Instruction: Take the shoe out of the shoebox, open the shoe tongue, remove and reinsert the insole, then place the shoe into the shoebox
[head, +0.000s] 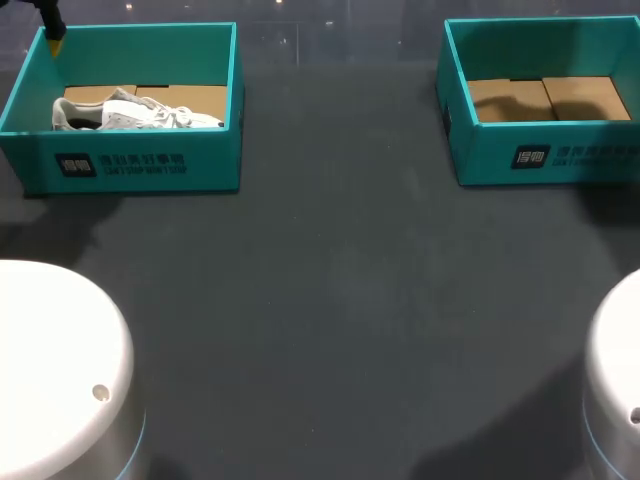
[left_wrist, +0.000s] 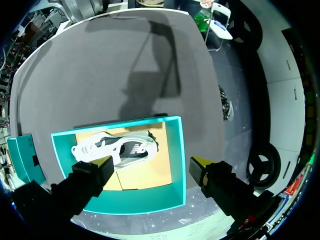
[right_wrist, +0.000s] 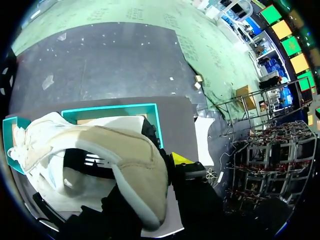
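A white shoe (head: 130, 112) lies on its side in the left teal shoebox (head: 140, 165), along the box's near wall. My left gripper (left_wrist: 152, 165) hangs open high above that shoebox (left_wrist: 177, 165), with the shoe (left_wrist: 117, 147) under and ahead of its fingers; in the head view only one yellow tip (head: 53, 40) shows over the box's far left corner. My right gripper (right_wrist: 170, 162) is shut on a second white and beige shoe (right_wrist: 125, 155), held up with its opening facing the camera. One yellow fingertip (right_wrist: 181, 159) shows beside the shoe; the other is hidden. The right shoebox (head: 545, 150) holds no shoe.
The right shoebox's teal rim (right_wrist: 112, 107) shows beneath the held shoe, and a corner of the other box (right_wrist: 7, 137) sits off to one side. Two white arm bases (head: 60, 370) (head: 620, 380) stand at the table's near corners. Dark tabletop (head: 340, 280) lies between the boxes.
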